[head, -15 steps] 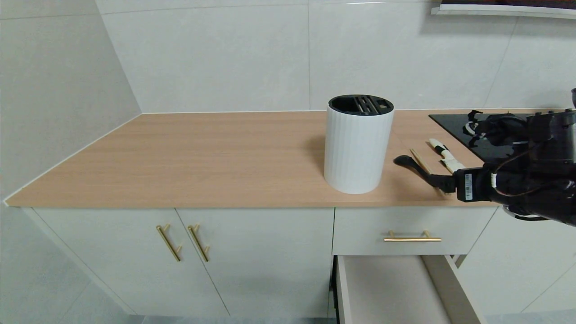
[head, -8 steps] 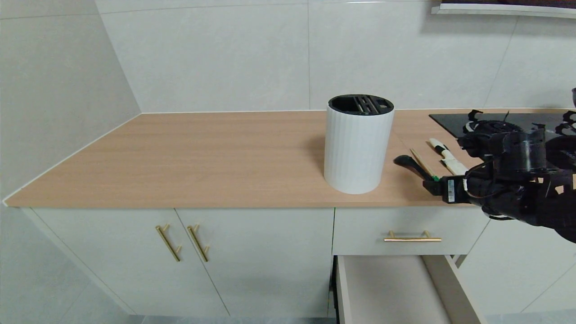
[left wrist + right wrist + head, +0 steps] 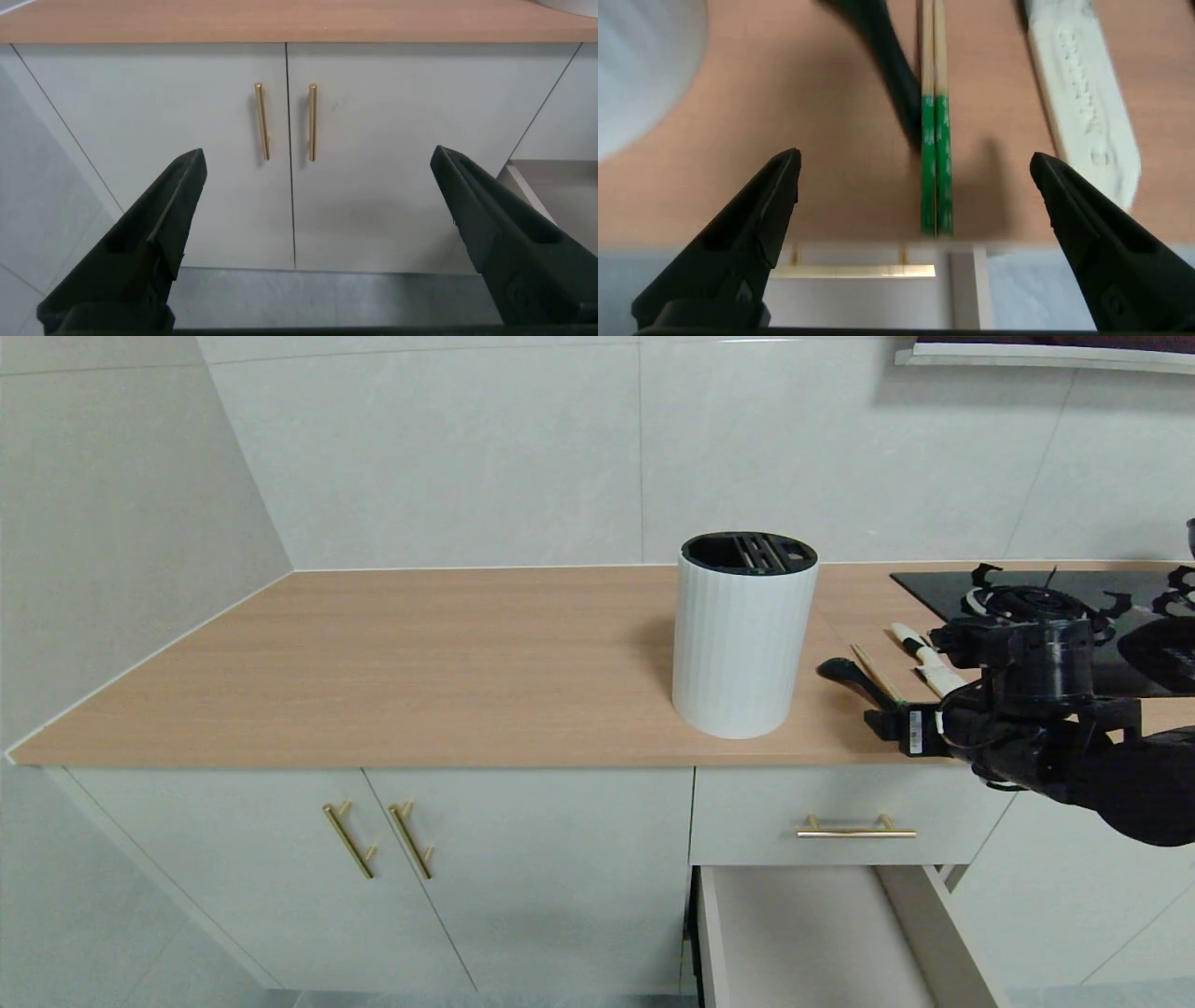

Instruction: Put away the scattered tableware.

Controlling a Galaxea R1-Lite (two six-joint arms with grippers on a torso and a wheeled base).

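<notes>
A pair of wooden chopsticks with green ends lies on the counter between a black spoon and a white-handled knife. In the head view the spoon, chopsticks and knife lie right of the white utensil holder with its black slotted top. My right gripper hovers at the counter's front edge over the chopsticks' near ends, open and empty. My left gripper is open and empty, facing the cabinet doors below the counter.
A black stove top sits at the back right of the wooden counter. Below the counter an open drawer sticks out under a shut one with a gold handle. The cabinet doors carry gold handles.
My right gripper has moved left and down toward the counter's front edge, and the wrist has turned. The tableware and holder have not moved.
</notes>
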